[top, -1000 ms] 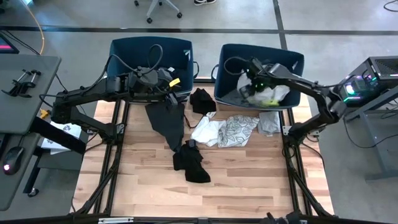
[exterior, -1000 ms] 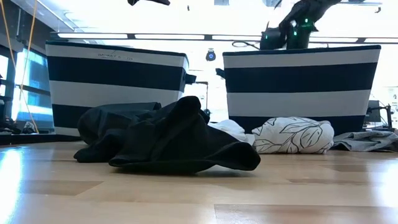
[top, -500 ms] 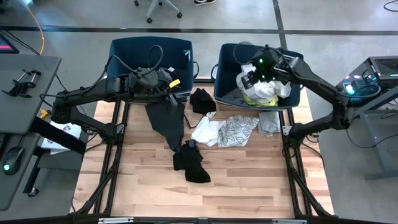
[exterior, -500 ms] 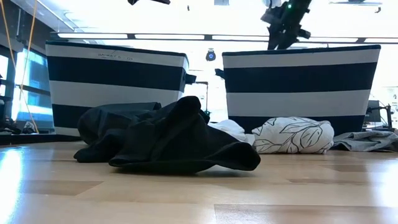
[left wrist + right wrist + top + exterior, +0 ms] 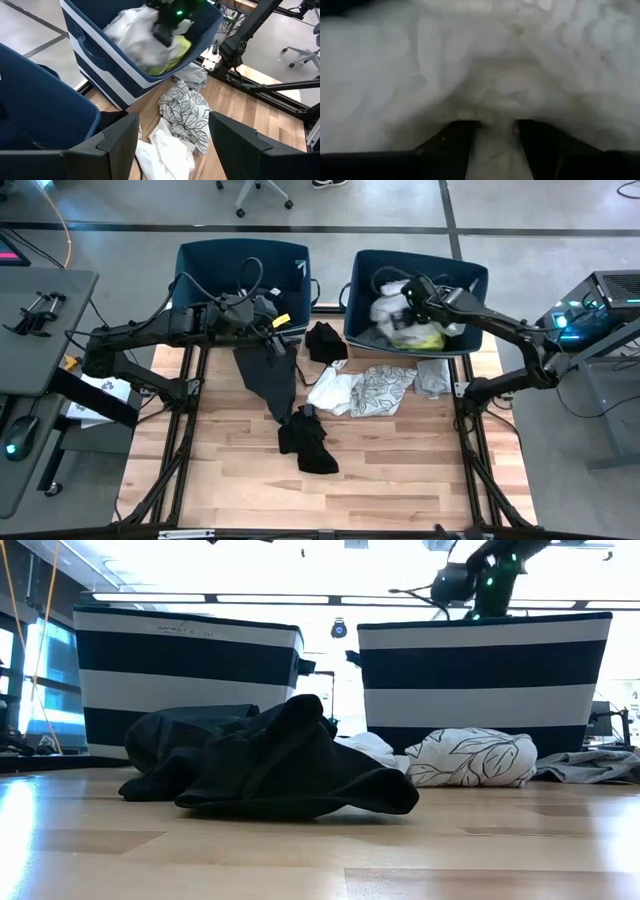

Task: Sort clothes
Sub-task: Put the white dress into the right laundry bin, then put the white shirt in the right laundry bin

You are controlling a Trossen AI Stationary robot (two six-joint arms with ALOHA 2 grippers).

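White garment (image 5: pixel 485 75) under part-open right tool (image 5: pixel 412 292) in right bin (image 5: pixel 472 278), left tool (image 5: pixel 172 145) open, empty.

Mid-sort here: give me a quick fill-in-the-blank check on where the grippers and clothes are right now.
1. The right gripper is over the ____ bin.
2. The neon yellow garment lies inside the ____ bin.
3. The leaf-patterned garment lies on the ____, between a white garment and a grey one.
4. The left gripper is ____.

Missing words: right; right; table; empty
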